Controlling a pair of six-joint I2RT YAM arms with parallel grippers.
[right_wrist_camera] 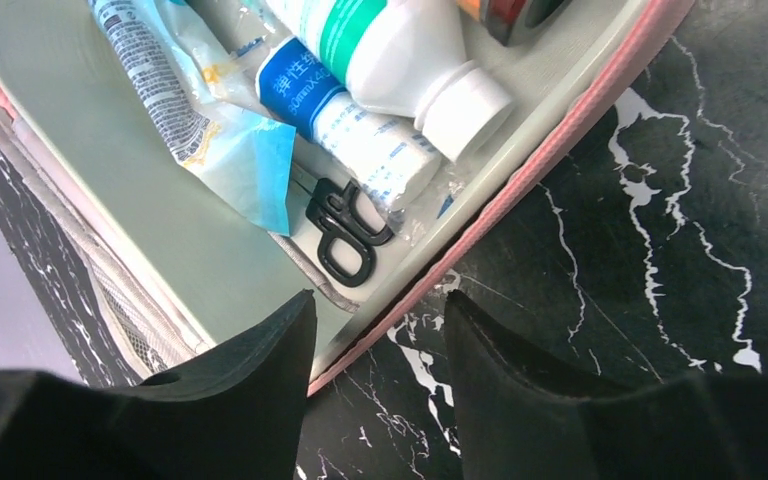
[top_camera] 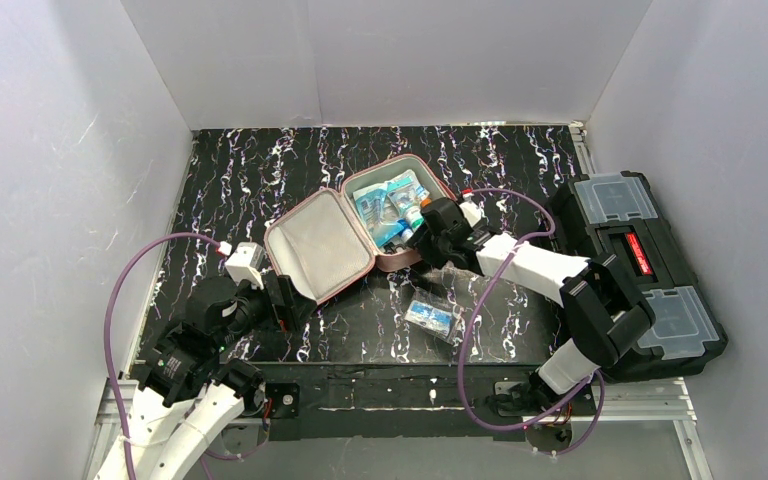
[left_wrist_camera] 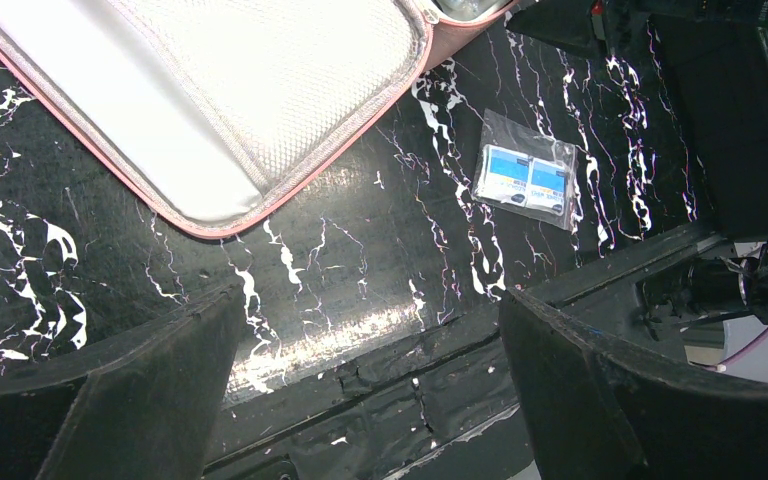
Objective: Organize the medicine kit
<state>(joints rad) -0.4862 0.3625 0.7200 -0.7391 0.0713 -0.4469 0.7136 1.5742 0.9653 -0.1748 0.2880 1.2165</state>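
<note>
Right gripper (right_wrist_camera: 378, 305) hangs over the right rim of the medicine kit (top_camera: 312, 247), its fingers a little apart and holding nothing. Left gripper (left_wrist_camera: 370, 300) is wide open and also empty, just near of the lid. The pink kit lies open in the middle of the table (top_camera: 240, 180). Its far half holds a white bottle (right_wrist_camera: 390, 50) and black scissors (right_wrist_camera: 345, 235). A clear packet (top_camera: 432, 317) lies near of the kit, apart from it.

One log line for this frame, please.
medicine kit: open, items inside | left gripper: open, empty, beside lid | right gripper: open, at kit's near rim | sachet packet: loose on table
</note>
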